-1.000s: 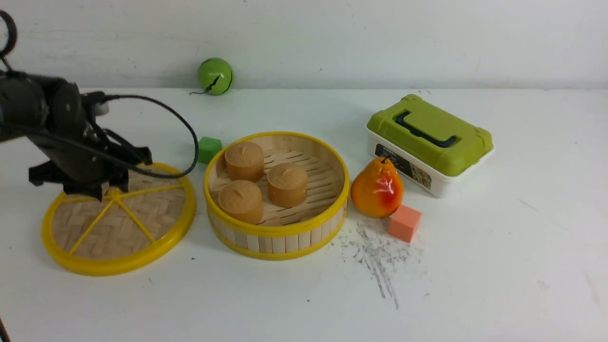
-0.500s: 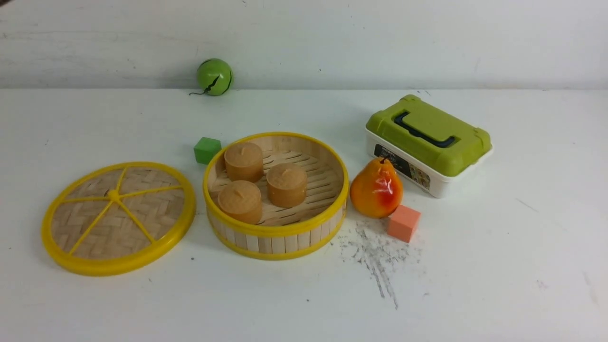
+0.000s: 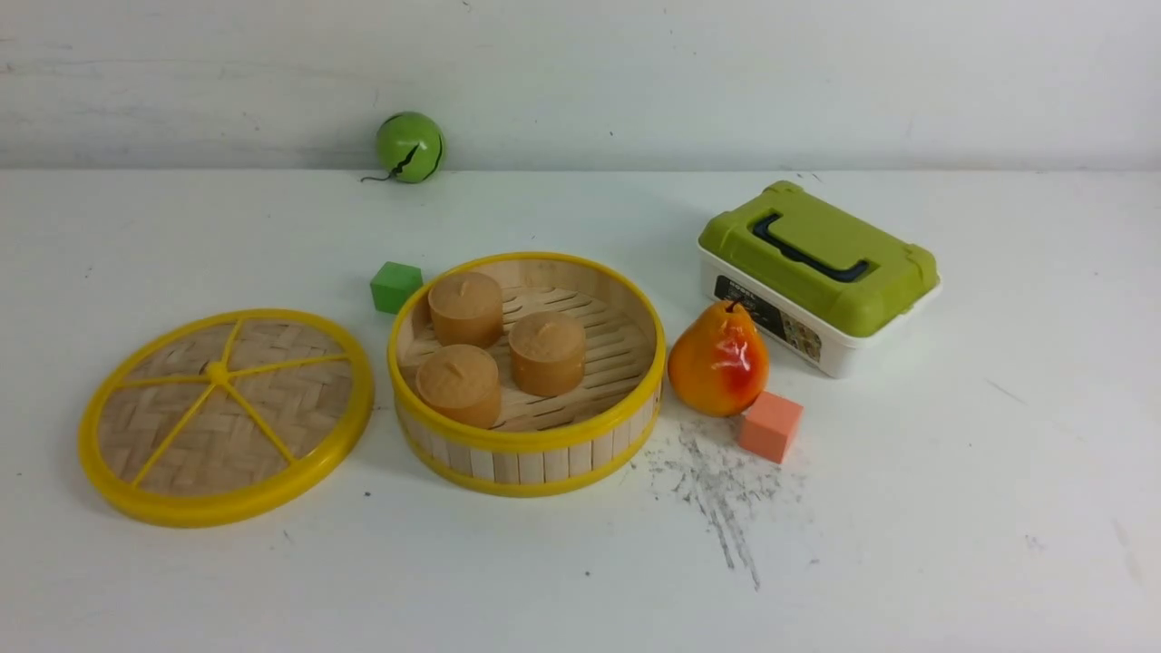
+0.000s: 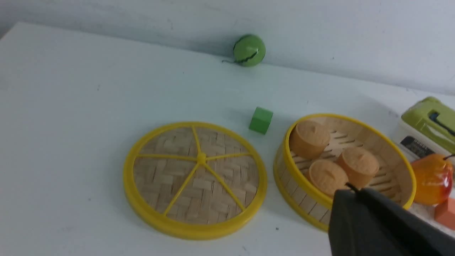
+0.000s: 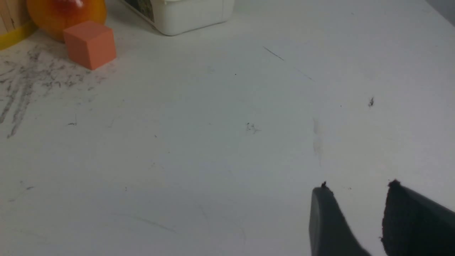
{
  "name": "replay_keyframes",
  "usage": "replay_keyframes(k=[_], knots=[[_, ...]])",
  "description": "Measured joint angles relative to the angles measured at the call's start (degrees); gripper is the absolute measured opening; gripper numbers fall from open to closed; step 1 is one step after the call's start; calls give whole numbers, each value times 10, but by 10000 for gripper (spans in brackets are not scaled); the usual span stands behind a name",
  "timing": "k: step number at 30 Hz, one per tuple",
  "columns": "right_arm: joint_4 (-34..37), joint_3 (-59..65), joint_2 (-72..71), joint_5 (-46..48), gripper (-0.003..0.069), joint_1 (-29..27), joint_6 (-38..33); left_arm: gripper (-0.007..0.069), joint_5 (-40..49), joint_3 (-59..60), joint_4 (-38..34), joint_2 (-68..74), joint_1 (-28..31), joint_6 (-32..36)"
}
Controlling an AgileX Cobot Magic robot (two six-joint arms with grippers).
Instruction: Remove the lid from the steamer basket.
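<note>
The lid (image 3: 225,417), woven bamboo with a yellow rim and spokes, lies flat on the table to the left of the steamer basket (image 3: 528,444); the left wrist view shows this lid (image 4: 194,179) too. The uncovered basket (image 4: 312,199) holds three tan buns (image 3: 547,352). My left gripper (image 4: 356,190) is shut with nothing in it, raised well clear of the lid and out of the front view. My right gripper (image 5: 357,186) is open over bare table, away from both, also outside the front view.
A green cube (image 3: 396,287) sits behind the basket's left side, and a green ball (image 3: 410,146) rests by the back wall. A pear (image 3: 719,360), an orange cube (image 3: 770,426) and a white box with a green lid (image 3: 819,272) stand right of the basket.
One second ago my left arm hung over the lid on the table; it has withdrawn out of the front view. Lid and basket have not moved.
</note>
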Motion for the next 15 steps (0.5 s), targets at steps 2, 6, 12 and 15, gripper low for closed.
replay_keyframes(k=[2,6,12,15], knots=[[0,0,0,0,240,0,0,-13,1,16,-4,-6,0,0],[0,0,0,0,240,0,0,-13,1,31,-35,-6,0,0],[0,0,0,0,240,0,0,-13,4,36,-64,-6,-9,-1],[0,0,0,0,240,0,0,-13,4,36,-65,-6,-9,-1]])
